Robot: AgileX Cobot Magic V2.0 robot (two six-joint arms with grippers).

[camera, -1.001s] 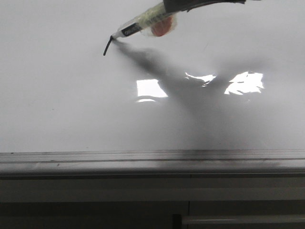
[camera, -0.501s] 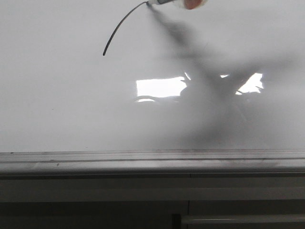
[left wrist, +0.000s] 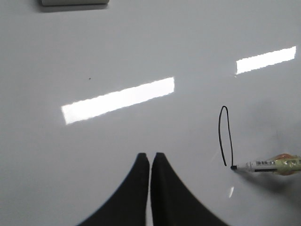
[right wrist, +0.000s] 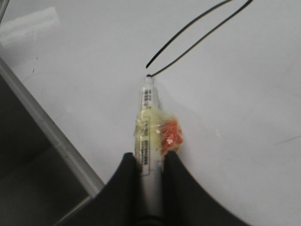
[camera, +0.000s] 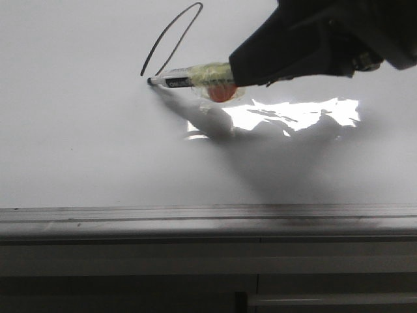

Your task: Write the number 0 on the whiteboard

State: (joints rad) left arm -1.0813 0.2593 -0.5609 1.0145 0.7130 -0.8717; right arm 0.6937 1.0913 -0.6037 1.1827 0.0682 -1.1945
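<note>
The right gripper is clenched on the marker, whose tip sits at the loop's open lower end. The number 0, upper left of the front frame on the whiteboard, is nearly closed; keep light, steady contact and join the ends. The left gripper idles, clenched on nothing.

The whiteboard is smooth and glossy, throwing back bright glare, with a dull grey metal rail along its edge. The marker looks like plastic wrapped in shiny clear tape; the right tool is matt black.
</note>
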